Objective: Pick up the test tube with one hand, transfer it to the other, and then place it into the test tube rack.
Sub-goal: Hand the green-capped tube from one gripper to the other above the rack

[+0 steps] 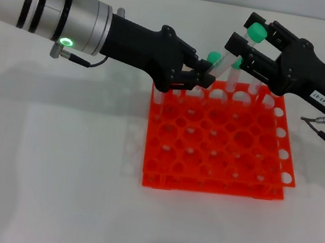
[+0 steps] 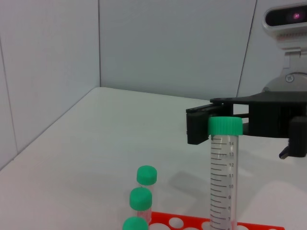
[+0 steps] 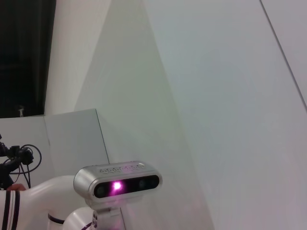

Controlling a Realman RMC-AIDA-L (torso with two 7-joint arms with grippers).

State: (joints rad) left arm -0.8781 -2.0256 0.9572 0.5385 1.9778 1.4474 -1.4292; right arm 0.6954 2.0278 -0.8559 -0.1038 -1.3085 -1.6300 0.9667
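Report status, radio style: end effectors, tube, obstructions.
Left end effector shut on test tube, tilted above rack. Right end effector beside it over the rack's far rows. Other capped tubes stand near.

There are two grippers, the left gripper (image 1: 202,78) and the right gripper (image 1: 243,32). There is one orange test tube rack (image 1: 201,187), built in two tiers, on one white table (image 1: 48,171).

The head view shows three green caps for certain: one (image 1: 257,31), a second (image 1: 213,58) and a third (image 1: 237,63). Clear tubes stand along the rack's back row, but the grippers hide part of it, so their number is uncertain.

The left wrist view shows four green-capped tubes: one tall test tube (image 2: 221,182) and three lower caps (image 2: 147,175) (image 2: 140,198) (image 2: 135,224).

There is one head camera (image 3: 117,179).
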